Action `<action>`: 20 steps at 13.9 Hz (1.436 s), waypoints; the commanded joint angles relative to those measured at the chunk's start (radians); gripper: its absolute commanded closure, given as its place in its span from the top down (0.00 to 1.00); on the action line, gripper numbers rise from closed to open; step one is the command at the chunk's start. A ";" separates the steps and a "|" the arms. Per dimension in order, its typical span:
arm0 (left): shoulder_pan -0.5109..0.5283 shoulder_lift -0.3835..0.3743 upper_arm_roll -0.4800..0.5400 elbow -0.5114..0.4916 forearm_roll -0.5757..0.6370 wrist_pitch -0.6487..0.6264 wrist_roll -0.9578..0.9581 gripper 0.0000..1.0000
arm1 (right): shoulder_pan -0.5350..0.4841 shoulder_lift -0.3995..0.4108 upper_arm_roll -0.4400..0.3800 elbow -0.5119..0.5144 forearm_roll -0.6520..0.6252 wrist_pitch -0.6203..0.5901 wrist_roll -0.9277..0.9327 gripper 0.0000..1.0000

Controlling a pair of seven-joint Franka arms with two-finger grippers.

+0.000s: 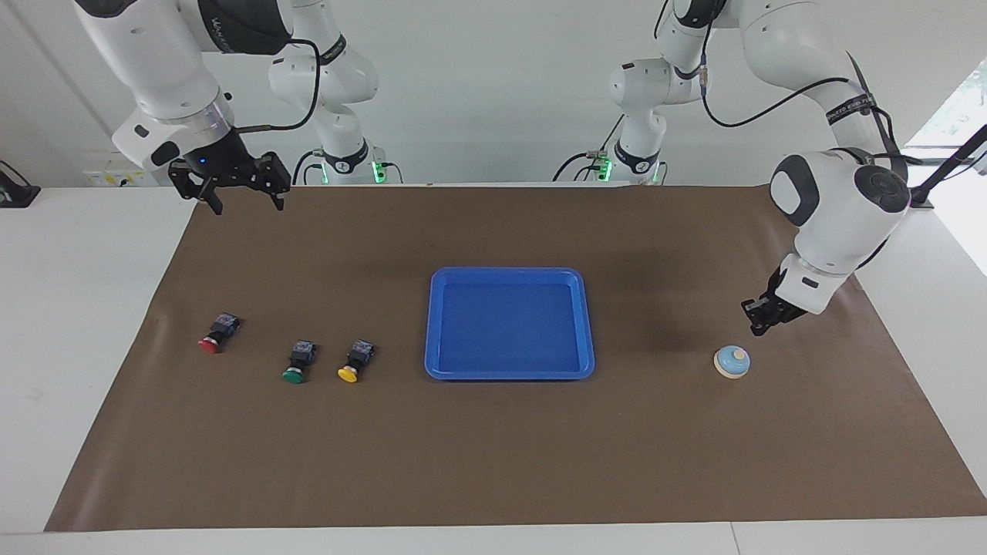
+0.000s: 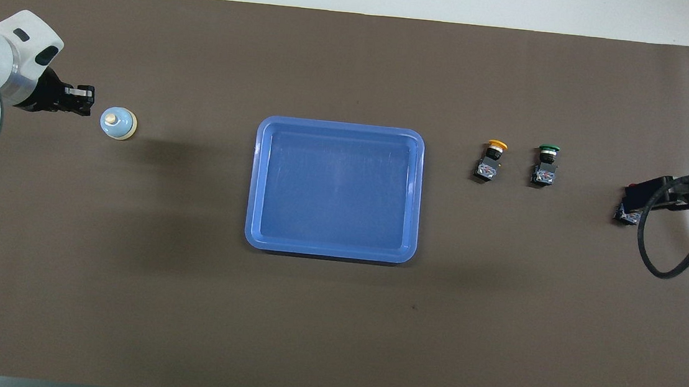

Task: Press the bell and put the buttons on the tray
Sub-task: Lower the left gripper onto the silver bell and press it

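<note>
The light-blue bell [image 1: 732,361] [image 2: 118,122] stands on the brown mat toward the left arm's end. My left gripper [image 1: 757,327] [image 2: 85,102] hangs low just beside it, apart from it, shut on nothing. The blue tray [image 1: 509,272] [image 2: 341,128] lies mid-mat with nothing in it. Toward the right arm's end lie the red button [image 1: 214,336], the green button [image 1: 298,364] [image 2: 546,166] and the yellow button [image 1: 355,362] [image 2: 489,161]. My right gripper [image 1: 247,206] [image 2: 634,197] waits raised and open; in the overhead view it covers most of the red button.
The brown mat [image 1: 493,462] covers most of the white table. A black cable [image 2: 658,246] loops down from the right arm. Bare mat lies between the tray and the bell and along the edge farthest from the robots.
</note>
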 commanded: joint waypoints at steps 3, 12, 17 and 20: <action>0.007 0.050 -0.002 0.010 0.002 0.049 0.003 0.00 | -0.019 -0.018 0.014 -0.018 0.005 0.003 -0.023 1.00; 0.008 0.079 -0.001 -0.025 0.002 0.125 0.001 0.00 | -0.019 -0.018 0.014 -0.017 0.005 0.003 -0.023 1.00; 0.007 0.074 -0.001 -0.131 0.002 0.259 0.000 0.00 | -0.019 -0.018 0.014 -0.018 0.005 0.003 -0.023 1.00; 0.008 0.077 0.001 -0.125 0.002 0.256 0.003 0.00 | -0.019 -0.018 0.014 -0.018 0.005 0.003 -0.023 1.00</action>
